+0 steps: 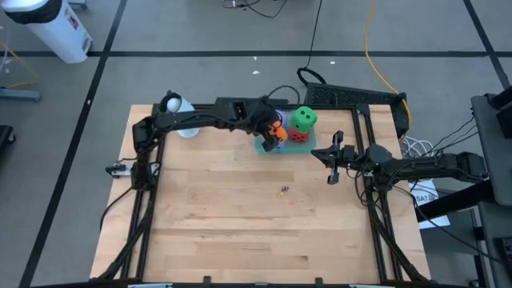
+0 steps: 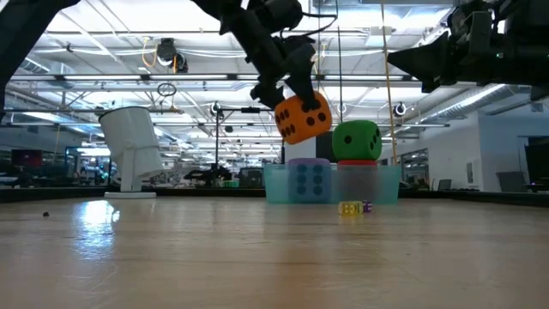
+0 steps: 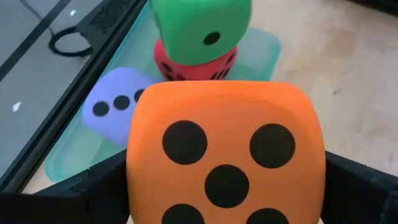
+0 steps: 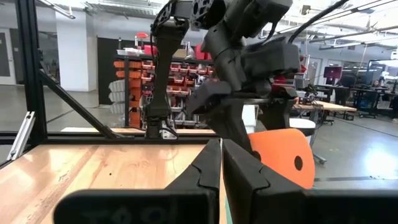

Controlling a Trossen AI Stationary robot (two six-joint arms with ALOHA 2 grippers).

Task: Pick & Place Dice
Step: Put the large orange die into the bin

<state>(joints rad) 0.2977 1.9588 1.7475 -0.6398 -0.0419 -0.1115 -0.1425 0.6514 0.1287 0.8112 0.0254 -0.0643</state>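
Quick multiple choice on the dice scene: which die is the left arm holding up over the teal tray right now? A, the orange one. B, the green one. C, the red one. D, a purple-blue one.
A: the left gripper has its jaws clamped on the orange die, lifted above the teal tray, while the green die sits on the red die in the tray.

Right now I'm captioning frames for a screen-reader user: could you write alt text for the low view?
The left gripper holds an orange die in the air above a translucent teal tray. In the tray sit a purple-blue die and a green die, and a white cylinder stands on the wooden table.
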